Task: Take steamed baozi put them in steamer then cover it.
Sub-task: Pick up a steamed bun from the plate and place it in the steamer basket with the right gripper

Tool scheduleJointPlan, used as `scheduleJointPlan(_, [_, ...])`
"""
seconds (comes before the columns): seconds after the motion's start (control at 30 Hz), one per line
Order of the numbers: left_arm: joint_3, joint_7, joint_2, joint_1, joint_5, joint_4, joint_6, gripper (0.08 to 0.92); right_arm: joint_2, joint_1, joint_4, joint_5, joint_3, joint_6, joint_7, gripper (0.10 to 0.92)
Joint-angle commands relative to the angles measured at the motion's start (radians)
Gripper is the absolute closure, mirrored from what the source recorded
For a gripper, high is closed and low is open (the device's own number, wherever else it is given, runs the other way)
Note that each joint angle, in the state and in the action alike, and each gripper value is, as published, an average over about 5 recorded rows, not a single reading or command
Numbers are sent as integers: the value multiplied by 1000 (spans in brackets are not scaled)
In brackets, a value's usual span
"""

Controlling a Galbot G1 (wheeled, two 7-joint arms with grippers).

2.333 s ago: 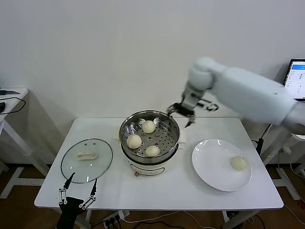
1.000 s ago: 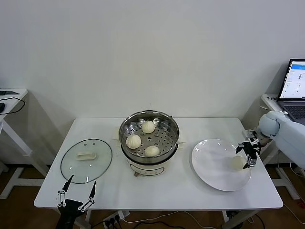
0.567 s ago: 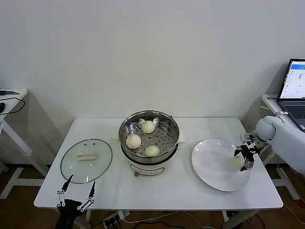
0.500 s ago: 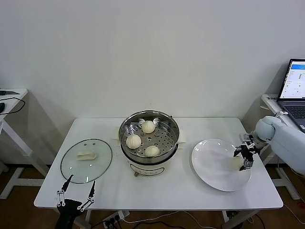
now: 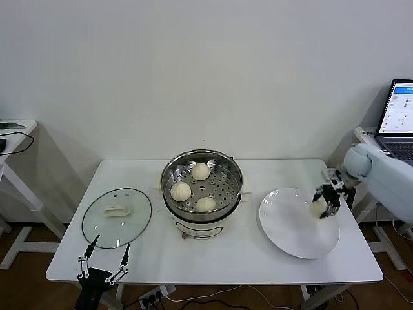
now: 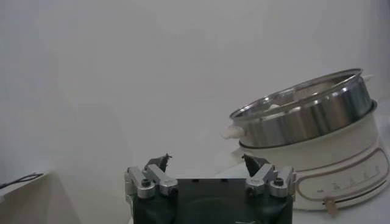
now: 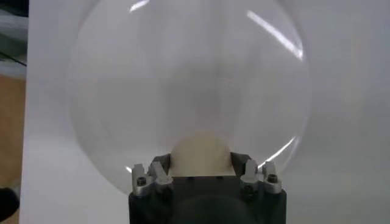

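Since earlier, the fourth baozi (image 5: 317, 208) is being lifted off the white plate (image 5: 290, 226), pinched by the right gripper (image 5: 327, 202); the left gripper (image 5: 103, 258) is being held spread above the table edge.

Right arm reached in from the right side, its end effector (image 5: 327, 201) angled downward, fingers (image 7: 159, 173) closed against the sides of a bun. Left end effector (image 5: 103, 261) sat low at the near left, fingers spread, idle.

The right gripper (image 5: 330, 199) covers part of the last baozi (image 7: 200, 154) on the plate (image 5: 290, 232), and the laptop (image 5: 401, 110) is cut off.
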State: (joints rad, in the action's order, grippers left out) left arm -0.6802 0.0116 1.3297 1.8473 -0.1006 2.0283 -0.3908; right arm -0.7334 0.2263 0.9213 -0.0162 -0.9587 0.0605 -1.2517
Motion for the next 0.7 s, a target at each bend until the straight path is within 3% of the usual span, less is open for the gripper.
scheduleJointPlan(0.03, [7, 0, -4, -6, 1, 5, 1, 177, -129, 368, 82, -231, -174, -34, -154, 355])
scheduleJointPlan(0.3, [5, -1, -7, -4, 1, 10, 3, 177, -338, 540, 135, -422, -337, -111, -122, 355])
scheduleJointPlan(0.7, [-7, -3, -3, 3, -1, 16, 1, 177, -563, 453, 147, -405, -388, -189, 31, 367])
